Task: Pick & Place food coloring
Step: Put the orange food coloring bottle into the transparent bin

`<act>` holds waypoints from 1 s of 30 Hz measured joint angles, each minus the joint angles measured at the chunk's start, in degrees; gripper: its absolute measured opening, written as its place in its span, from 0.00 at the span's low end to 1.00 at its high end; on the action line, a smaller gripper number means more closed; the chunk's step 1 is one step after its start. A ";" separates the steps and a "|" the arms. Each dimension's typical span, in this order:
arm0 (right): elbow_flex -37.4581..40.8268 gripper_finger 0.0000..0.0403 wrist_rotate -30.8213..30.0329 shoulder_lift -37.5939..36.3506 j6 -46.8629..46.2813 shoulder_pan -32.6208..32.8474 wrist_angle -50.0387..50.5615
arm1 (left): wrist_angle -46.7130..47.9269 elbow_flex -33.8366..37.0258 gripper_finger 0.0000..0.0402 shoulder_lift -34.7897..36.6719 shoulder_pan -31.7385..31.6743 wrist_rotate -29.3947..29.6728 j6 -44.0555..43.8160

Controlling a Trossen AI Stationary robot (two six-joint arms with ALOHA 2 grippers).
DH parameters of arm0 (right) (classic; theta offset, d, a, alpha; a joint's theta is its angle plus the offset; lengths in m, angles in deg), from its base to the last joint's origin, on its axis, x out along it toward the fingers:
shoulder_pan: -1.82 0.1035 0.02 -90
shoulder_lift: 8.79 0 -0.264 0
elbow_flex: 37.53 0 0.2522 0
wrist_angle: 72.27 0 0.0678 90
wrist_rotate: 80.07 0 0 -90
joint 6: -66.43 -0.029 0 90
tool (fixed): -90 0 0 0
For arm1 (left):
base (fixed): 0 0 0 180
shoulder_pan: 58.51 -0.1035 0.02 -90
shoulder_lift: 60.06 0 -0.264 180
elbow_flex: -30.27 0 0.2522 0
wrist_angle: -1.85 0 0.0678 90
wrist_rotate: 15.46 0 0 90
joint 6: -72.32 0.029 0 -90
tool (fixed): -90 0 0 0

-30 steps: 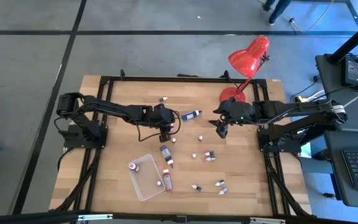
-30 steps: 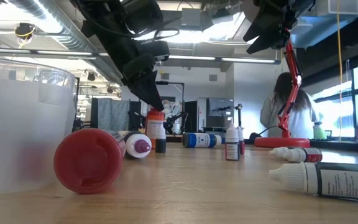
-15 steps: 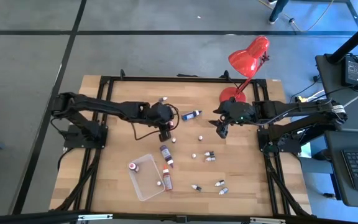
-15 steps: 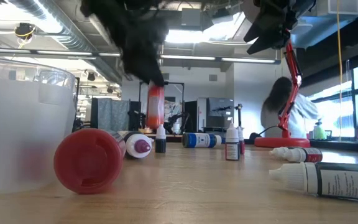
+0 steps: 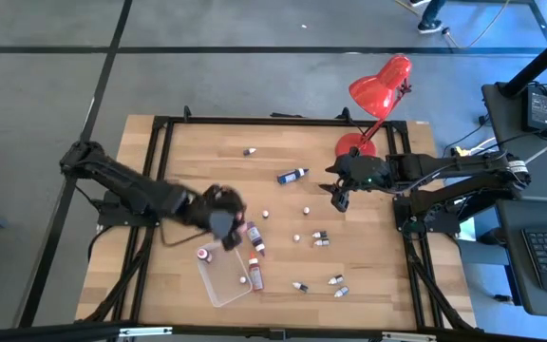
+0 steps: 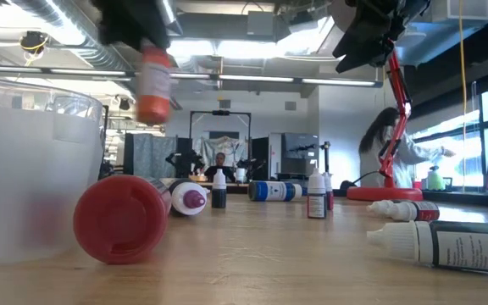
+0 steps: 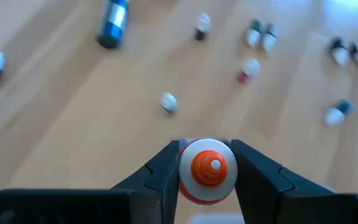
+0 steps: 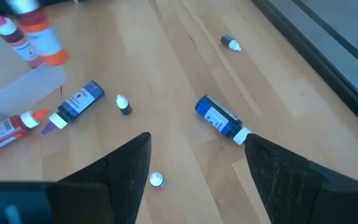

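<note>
**Orange-red bottle carried off the bench toward the tray**

The left gripper (image 7: 207, 180) was clenched on a small orange-red dropper bottle with an orange cap (image 7: 207, 169), one dark finger pressed to each side of it. A second earlier that bottle stood upright on the wooden bench (image 5: 188, 157) near the middle of its far half, with the left gripper at it; half a second earlier it was already lifted. Now the left arm had swung back toward its own side and the near edge, so that in the high view the left gripper (image 5: 222, 225) hung just beside the far corner of the clear rectangular plastic tray (image 5: 224, 285). In the low view the bottle (image 6: 153, 85) was high above the bench, blurred by motion.

The right gripper (image 5: 338, 200) had not moved over the second: it hovered with its fingers spread wide and nothing between them, near the base of the red desk lamp (image 5: 380, 87).

The other bottles lay where they had been: a blue-labelled bottle (image 5: 292, 176) on its side toward the far edge, a purple-capped bottle (image 5: 254, 236) and a red bottle (image 5: 254, 274) beside the tray, and several tiny white-capped bottles (image 5: 318, 237) scattered on the right half of the bench. A red-capped bottle (image 5: 202, 255) stayed at the tray's far corner.
</note>
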 joint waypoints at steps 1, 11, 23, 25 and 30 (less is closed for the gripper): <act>0.00 0.65 0.01 0.00 0.00 -0.02 -0.07 | 0.19 0.00 0.29 -0.43 1.79 1.29 -2.01; 0.00 0.65 0.03 0.35 -0.19 0.00 -0.41 | 6.20 0.00 0.29 -1.13 12.67 9.36 -23.33; -0.07 0.65 0.05 3.87 -0.56 0.00 -1.79 | 12.20 0.09 0.30 -5.30 18.19 11.86 -32.03; -0.07 0.65 0.04 4.95 -0.56 -0.02 -1.98 | 11.76 0.09 0.30 -6.82 18.17 12.14 -32.04; -0.06 0.65 0.06 6.25 -0.36 0.00 -3.77 | 11.72 0.09 0.31 -11.08 18.02 11.26 -34.25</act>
